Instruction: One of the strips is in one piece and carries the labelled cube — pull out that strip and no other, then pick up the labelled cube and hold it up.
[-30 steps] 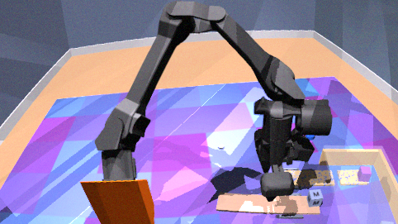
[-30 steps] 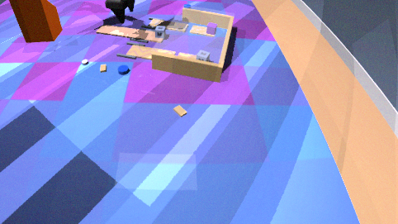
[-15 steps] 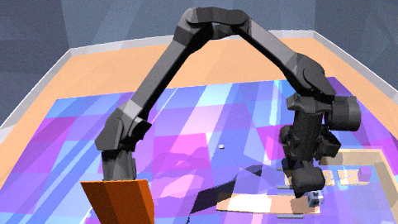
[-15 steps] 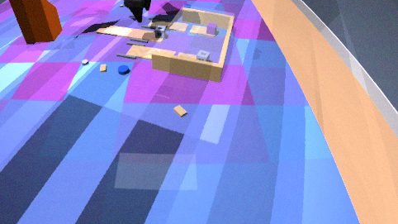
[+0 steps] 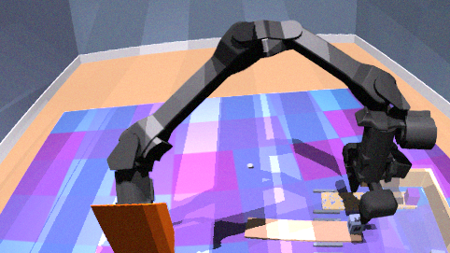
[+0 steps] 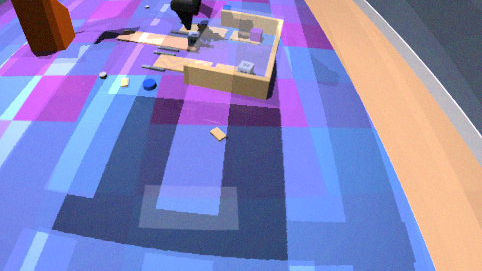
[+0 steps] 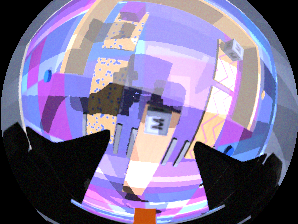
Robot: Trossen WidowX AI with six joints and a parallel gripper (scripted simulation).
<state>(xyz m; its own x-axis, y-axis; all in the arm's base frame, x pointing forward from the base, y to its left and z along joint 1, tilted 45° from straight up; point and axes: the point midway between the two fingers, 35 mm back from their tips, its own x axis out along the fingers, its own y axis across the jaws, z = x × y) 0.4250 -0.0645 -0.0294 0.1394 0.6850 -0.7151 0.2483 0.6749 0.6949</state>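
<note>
The plain tan strip point(image 5: 299, 229) point(image 6: 147, 39) point(image 7: 141, 172) looks unbroken and lies in the middle, clear of the walled tray. The grey cube marked M point(image 5: 357, 226) point(image 7: 157, 123) stands on its end nearest the tray. A blue-dotted strip point(image 5: 332, 200) point(image 7: 104, 70) lies to one side in separate pieces, with a purple cube point(image 5: 412, 197) point(image 6: 256, 34) point(image 7: 133, 10) at its far end. A zigzag strip point(image 6: 169, 62) point(image 7: 207, 127) on the other side shows a gap; a pale cube point(image 6: 245, 67) point(image 7: 233, 50) is at its far end. My gripper point(image 7: 154, 141) is open and empty, pointing down above the M cube.
The tray's tan wall point(image 6: 225, 80) point(image 7: 250, 95) surrounds the far side. Thin grey rails point(image 5: 328, 245) point(image 6: 153, 68) flank the strips. A blue disc point(image 6: 149, 84) and small tan pieces point(image 6: 218, 134) lie outside the tray. An orange block point(image 5: 131, 228) point(image 6: 42, 24) is by the arm's base.
</note>
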